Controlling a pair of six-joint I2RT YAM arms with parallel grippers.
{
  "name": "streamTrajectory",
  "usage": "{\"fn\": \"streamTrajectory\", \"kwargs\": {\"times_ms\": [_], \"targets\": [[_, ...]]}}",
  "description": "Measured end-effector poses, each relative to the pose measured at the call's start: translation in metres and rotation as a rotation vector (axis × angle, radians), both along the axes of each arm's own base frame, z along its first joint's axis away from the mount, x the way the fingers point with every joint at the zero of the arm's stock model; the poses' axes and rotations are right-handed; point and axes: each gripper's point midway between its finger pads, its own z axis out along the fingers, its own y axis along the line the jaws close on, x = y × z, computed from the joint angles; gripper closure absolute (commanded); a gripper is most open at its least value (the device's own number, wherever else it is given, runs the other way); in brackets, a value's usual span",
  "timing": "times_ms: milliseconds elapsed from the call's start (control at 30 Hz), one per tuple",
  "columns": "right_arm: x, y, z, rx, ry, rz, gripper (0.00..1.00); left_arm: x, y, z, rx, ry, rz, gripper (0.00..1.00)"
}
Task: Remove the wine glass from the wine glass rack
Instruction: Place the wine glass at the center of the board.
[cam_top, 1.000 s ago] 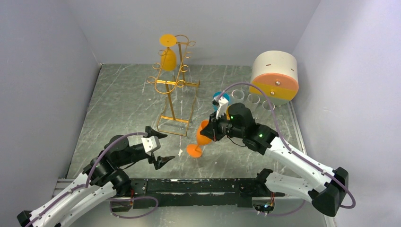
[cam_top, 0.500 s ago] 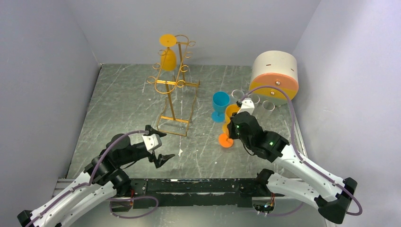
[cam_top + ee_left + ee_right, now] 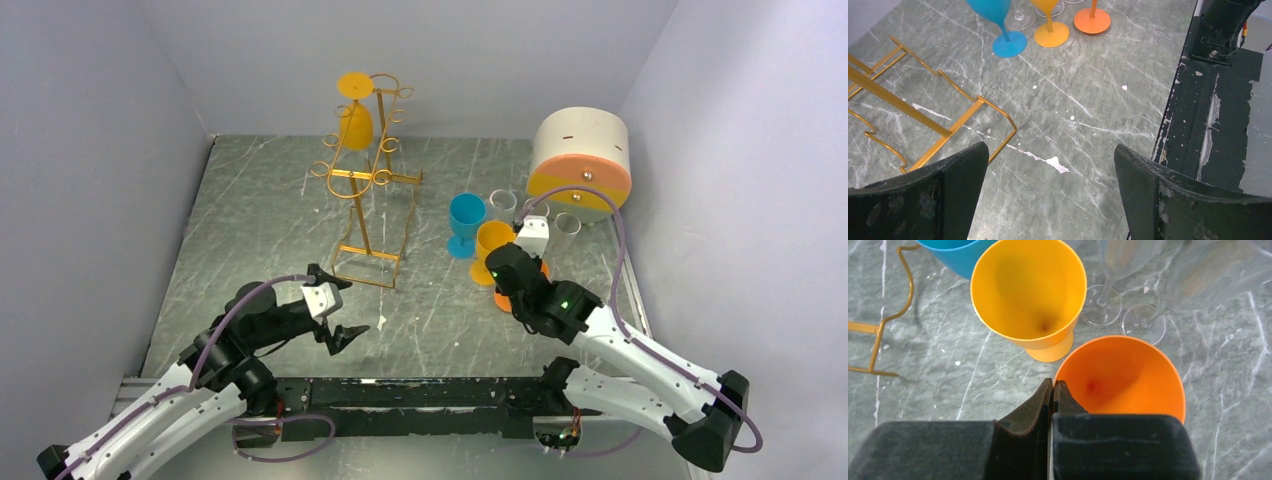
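Right gripper (image 3: 1053, 383) is clenched on the rim of a smooth opaque orange wine glass (image 3: 1120, 375), one finger inside the bowl and one outside. That pinch on the thin wall keeps the bowl mouth-up while the foot goes down. Left gripper (image 3: 1050, 147) stands spread wide and grasps nothing. It sits raised, and I judge it idle, parked clear of the other arm's work.

A grey-green marbled tabletop (image 3: 260, 220) carries everything. At its far right corner sits a squat white drum with orange and yellow bands on its face (image 3: 580, 150). Left of centre stands the tall gold-orange thin-wire wine glass rack (image 3: 368, 177), with a yellow-orange glass (image 3: 355, 122) hanging foot-up from a loop at its far end.

The held glass is off the rack and well apart from it to the right, in a cluster. It is just beside a yellow plastic goblet (image 3: 1028, 290), with a blue goblet (image 3: 466, 213) beyond and clear stemmed glasses (image 3: 1101, 307) behind — grouped, probably, to leave the rack approachable. It is upright, its bowl tapering to a darker spot at the bottom. From the left wrist view its round foot appears flat on the tabletop, so letting go looks like the step in hand — though a rim pinch can tip a light glass as the fingers part.
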Motion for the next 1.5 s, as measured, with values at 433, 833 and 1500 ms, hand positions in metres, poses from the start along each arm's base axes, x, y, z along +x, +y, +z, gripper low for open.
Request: {"fn": "streamTrajectory", "kwargs": {"times_ms": [433, 833, 1500], "targets": [[0.031, -0.031, -0.006, 0.042, 0.019, -0.144, 0.98, 0.003, 0.000, -0.004, 0.014, 0.013, 0.013, 0.01], [0.036, -0.023, -0.016, 0.034, 0.068, -0.100, 0.59, 0.005, 0.001, -0.007, 0.021, 0.021, 0.021, 0.01], [0.030, -0.007, 0.029, 0.154, -0.042, 0.020, 0.50, 0.025, 0.015, -0.003, -0.015, 0.050, 0.186, 0.01]]}}
